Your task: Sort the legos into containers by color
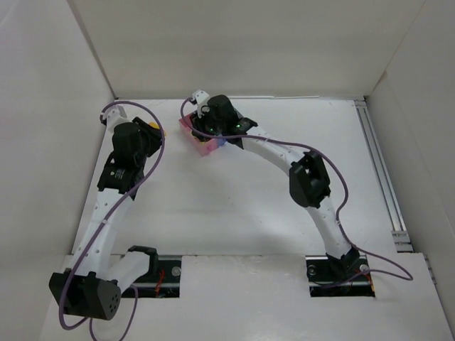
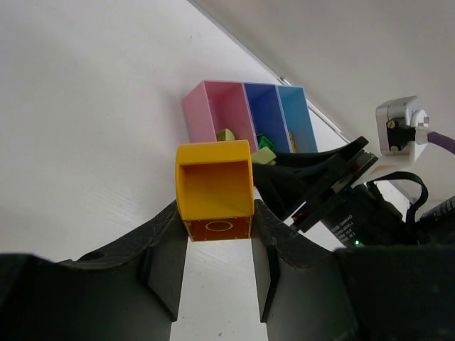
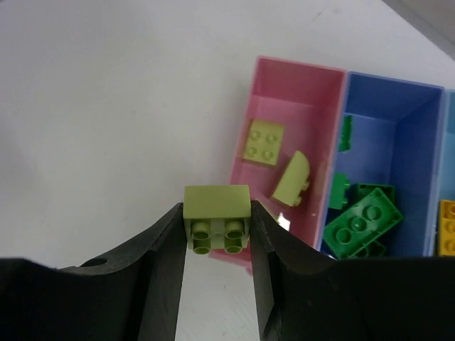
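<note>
My left gripper [image 2: 215,213] is shut on an orange-yellow lego [image 2: 215,186] and holds it above the table, left of the containers; it also shows in the top view [image 1: 154,129]. My right gripper [image 3: 217,229] is shut on a pale yellow-green lego [image 3: 217,200] just off the near corner of the pink bin [image 3: 298,71]. Pale yellow-green legos [image 3: 264,141] lie in the pink bin. Dark green legos [image 3: 362,217] lie in the purple-blue bin [image 3: 391,99]. An orange-yellow lego [image 3: 446,227] lies in the light blue bin [image 3: 449,128].
The three joined bins [image 1: 204,144] stand at the back of the white table, near the back wall. White walls enclose the table on the left, back and right. The right arm's black wrist [image 2: 320,188] hangs over the bins.
</note>
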`<move>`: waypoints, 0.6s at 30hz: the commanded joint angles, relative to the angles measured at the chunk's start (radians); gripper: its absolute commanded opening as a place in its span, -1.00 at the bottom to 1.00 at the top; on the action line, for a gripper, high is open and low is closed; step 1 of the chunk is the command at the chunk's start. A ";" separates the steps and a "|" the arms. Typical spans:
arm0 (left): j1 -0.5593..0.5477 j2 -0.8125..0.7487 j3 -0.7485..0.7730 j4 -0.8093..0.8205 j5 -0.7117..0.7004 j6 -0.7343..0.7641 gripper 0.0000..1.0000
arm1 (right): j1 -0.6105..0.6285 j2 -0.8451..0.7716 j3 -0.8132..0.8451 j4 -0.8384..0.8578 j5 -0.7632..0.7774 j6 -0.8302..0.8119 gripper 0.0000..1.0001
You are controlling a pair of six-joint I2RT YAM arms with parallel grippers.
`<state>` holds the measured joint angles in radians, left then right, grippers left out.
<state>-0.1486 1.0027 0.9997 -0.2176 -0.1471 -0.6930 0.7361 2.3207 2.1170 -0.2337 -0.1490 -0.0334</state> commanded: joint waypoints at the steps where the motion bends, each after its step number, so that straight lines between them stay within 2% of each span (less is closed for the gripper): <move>1: 0.001 -0.016 0.013 -0.009 -0.051 -0.011 -1.00 | -0.026 0.048 0.115 -0.016 0.173 -0.022 -0.94; 3: 0.001 -0.016 0.013 -0.009 -0.051 -0.011 -1.00 | -0.017 0.077 0.152 -0.027 0.213 -0.022 -0.92; 4: 0.001 -0.016 0.013 -0.009 -0.051 -0.011 -1.00 | -0.017 0.100 0.162 -0.027 0.226 -0.022 -0.79; 6: 0.001 -0.016 0.013 -0.009 -0.051 -0.002 -1.00 | -0.017 0.114 0.173 -0.036 0.247 -0.022 -0.76; 7: 0.001 -0.016 0.013 -0.009 -0.051 -0.002 -1.00 | -0.017 0.114 0.173 -0.036 0.247 -0.022 -0.68; 8: 0.001 -0.016 0.013 -0.009 -0.040 -0.002 -1.00 | -0.017 0.114 0.173 -0.036 0.247 -0.022 -0.40; 10: 0.001 -0.016 0.013 -0.009 -0.029 -0.002 -1.00 | -0.017 0.114 0.161 -0.036 0.232 -0.022 -0.25; 11: 0.001 -0.004 0.013 0.001 -0.029 -0.002 -1.00 | -0.017 0.105 0.161 -0.036 0.220 -0.031 0.02; 12: 0.001 0.007 0.013 0.001 -0.019 0.007 -1.00 | -0.017 0.091 0.147 -0.027 0.186 -0.031 0.08; 17: 0.001 0.027 0.022 0.001 0.000 0.007 -1.00 | -0.017 0.054 0.121 -0.006 0.120 -0.054 0.08; 18: 0.001 0.027 0.022 0.001 0.000 0.007 -1.00 | -0.017 0.043 0.121 -0.006 0.103 -0.063 0.16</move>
<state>-0.1486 1.0325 0.9993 -0.2371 -0.1596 -0.6956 0.7143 2.4477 2.2353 -0.2790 0.0074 -0.0681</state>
